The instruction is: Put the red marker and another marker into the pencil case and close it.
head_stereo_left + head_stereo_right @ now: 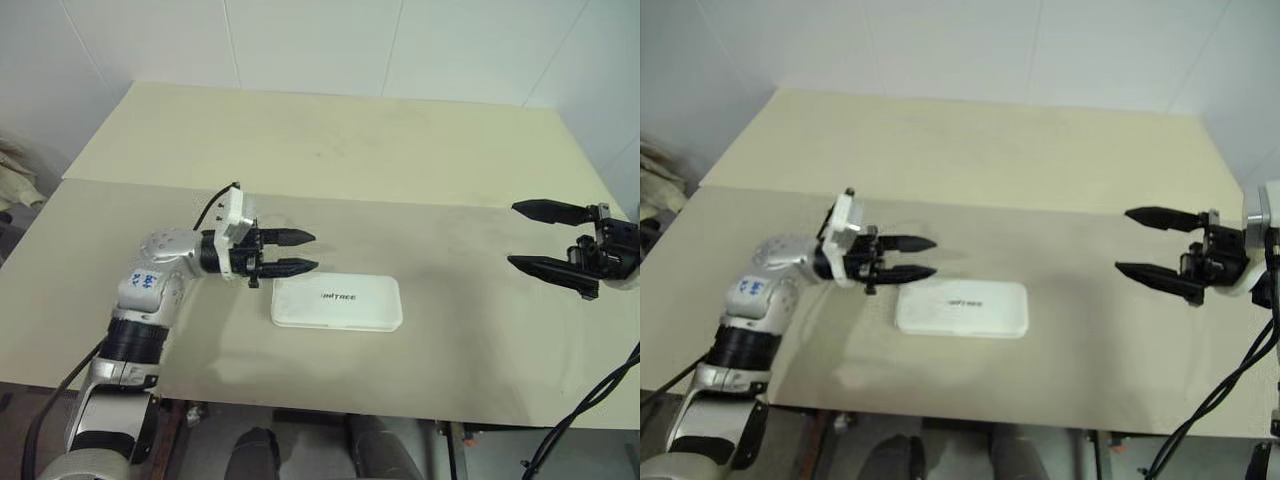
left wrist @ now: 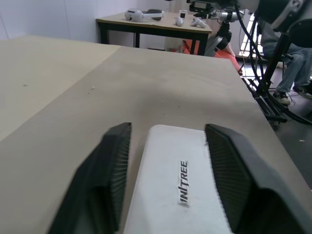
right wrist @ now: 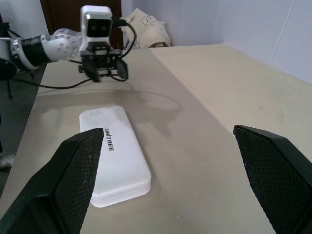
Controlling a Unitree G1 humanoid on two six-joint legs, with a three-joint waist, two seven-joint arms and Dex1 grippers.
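Left eye view: left claw (image 1: pixel 298 252) level, parted, above pencil case (image 1: pixel 337 302).

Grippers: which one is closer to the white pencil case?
The left gripper, hovering just off the closed pencil case's end; the right gripper is far off to the side.

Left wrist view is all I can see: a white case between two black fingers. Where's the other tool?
Observer: The right tool hangs well off to the right of the pencil case, clear of it, fingers wide open.
Operator: Is the case shut along its whole length?
Observer: Yes, its lid lies flat and closed on the table.
Operator: Is my tool gripping it?
Observer: No. The left tool is open, raised just off the case's left end and touching nothing.
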